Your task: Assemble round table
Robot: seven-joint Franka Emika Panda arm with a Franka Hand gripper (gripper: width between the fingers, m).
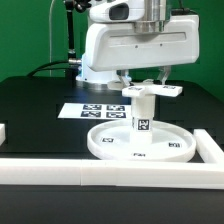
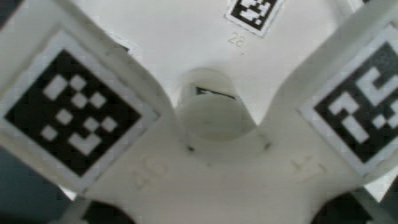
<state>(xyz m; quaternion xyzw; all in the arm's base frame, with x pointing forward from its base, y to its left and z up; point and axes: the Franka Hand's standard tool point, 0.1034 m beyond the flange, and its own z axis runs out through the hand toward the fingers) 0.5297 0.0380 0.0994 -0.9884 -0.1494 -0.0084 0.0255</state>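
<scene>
Black table (image 1: pixel 40 112): disc top (image 1: pixel 101 141), marker board (image 1: pixel 88 110)

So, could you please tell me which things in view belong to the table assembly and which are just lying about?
Belong to the job:
- disc top
- leg, standing upright on the disc top
- cross-shaped base, at the top of the leg

Just lying about:
- marker board
- white border bars
</scene>
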